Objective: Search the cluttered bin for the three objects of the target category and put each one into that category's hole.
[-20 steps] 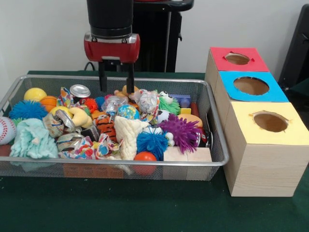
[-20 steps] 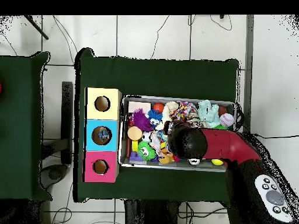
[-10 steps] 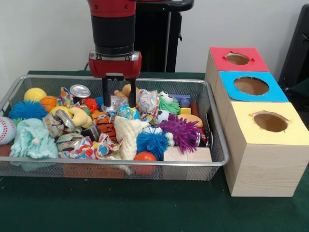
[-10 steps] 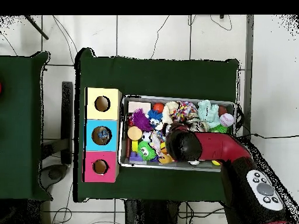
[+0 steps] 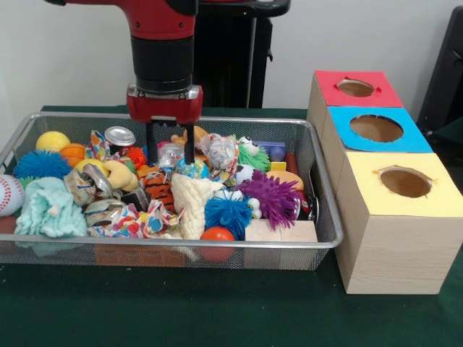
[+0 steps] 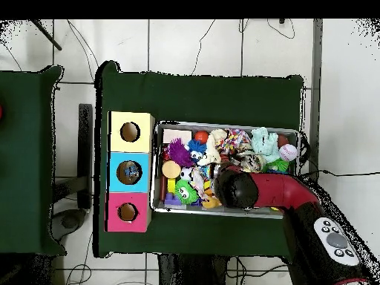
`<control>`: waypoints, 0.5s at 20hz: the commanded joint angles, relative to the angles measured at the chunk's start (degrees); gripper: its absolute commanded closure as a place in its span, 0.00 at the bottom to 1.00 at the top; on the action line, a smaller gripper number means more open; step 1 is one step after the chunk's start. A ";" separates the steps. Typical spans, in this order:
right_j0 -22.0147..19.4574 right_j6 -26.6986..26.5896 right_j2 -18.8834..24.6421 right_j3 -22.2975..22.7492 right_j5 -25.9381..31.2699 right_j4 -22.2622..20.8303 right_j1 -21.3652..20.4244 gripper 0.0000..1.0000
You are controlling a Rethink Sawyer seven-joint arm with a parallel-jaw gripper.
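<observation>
Claw (image 5: 170,157) open astride crumpled wrapper (image 5: 171,154) in bin (image 5: 217,254).

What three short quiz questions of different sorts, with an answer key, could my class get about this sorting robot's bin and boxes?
1. True or false: the gripper holds a baseball above the yellow box.
2. Which box stands between the other two? A red, B blue, C yellow.
3. Fill in: the gripper's fingers straddle a crumpled ____ wrapper in the wire bin.

Key:
1. False. It is low in the bin, open; the baseball lies at the bin's end.
2. B, the blue box.
3. Clear plastic wrapper.
</observation>
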 commanded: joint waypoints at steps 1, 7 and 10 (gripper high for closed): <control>-4.31 -2.49 0.72 2.64 0.45 -3.32 -0.76 0.00; -3.91 -0.88 0.37 3.47 -0.05 -3.75 1.00 0.00; -2.87 1.16 -0.74 5.39 -1.02 -3.64 0.56 0.00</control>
